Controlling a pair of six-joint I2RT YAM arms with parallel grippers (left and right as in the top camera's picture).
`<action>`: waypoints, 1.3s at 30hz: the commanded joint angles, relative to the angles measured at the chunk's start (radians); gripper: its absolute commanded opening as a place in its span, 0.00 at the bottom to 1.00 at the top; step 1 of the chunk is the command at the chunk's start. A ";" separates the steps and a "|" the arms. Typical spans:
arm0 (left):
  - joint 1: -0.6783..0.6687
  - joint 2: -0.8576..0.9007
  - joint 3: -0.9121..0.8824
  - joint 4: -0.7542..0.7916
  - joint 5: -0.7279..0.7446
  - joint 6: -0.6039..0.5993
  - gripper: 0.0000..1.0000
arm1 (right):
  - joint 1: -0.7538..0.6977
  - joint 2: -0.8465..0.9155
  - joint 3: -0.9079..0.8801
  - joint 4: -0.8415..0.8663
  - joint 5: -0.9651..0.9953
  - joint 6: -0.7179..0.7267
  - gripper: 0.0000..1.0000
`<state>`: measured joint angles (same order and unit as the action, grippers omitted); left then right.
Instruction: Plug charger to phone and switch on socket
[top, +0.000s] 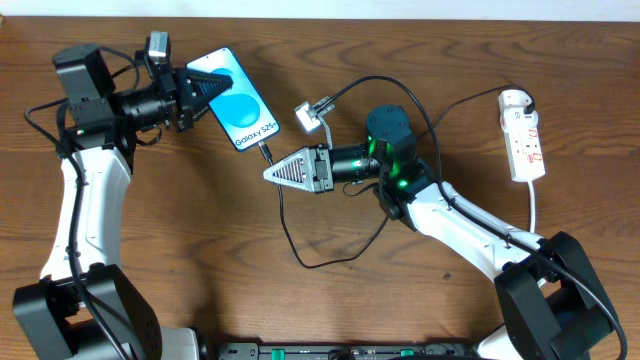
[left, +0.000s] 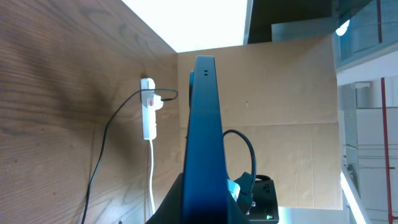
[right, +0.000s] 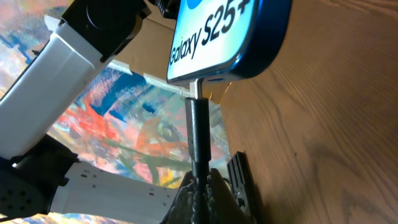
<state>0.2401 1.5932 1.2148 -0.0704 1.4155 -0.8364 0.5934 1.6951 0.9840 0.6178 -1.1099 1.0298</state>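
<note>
My right gripper (right: 200, 179) has its fingers pressed tight on the charger (right: 198, 134), pinching the stiff sleeve just behind the tip, btm ctr of the wrist view. The tip meets the phone (right: 231, 37) port at top. Bare metal shows, so prob not fully seated. Sleeve's the spot to hold, since the cable behind is floppy and would buckle. My left gripper (top: 212, 86) clamps the phone's faces, upper left overhead. Glass is slick and fragile, so push straight. Socket (top: 523, 135) sits far right, well apart.

Grained brown wood table (top: 200, 220), glossy-screened phone (top: 240, 100), matt black charger (right: 199, 137), smooth white plastic socket (top: 524, 140)
</note>
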 joint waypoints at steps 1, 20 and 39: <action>-0.008 -0.015 0.017 0.005 0.039 0.013 0.07 | 0.005 0.009 -0.003 0.003 0.013 -0.014 0.01; -0.030 -0.015 -0.016 0.005 0.040 0.037 0.07 | -0.035 0.009 -0.002 0.049 0.018 0.006 0.01; -0.093 -0.015 -0.017 0.004 0.070 0.081 0.07 | -0.053 0.009 -0.002 0.079 0.035 0.014 0.01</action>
<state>0.1848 1.5932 1.2140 -0.0624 1.4075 -0.7841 0.5591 1.6951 0.9714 0.6792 -1.1580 1.0424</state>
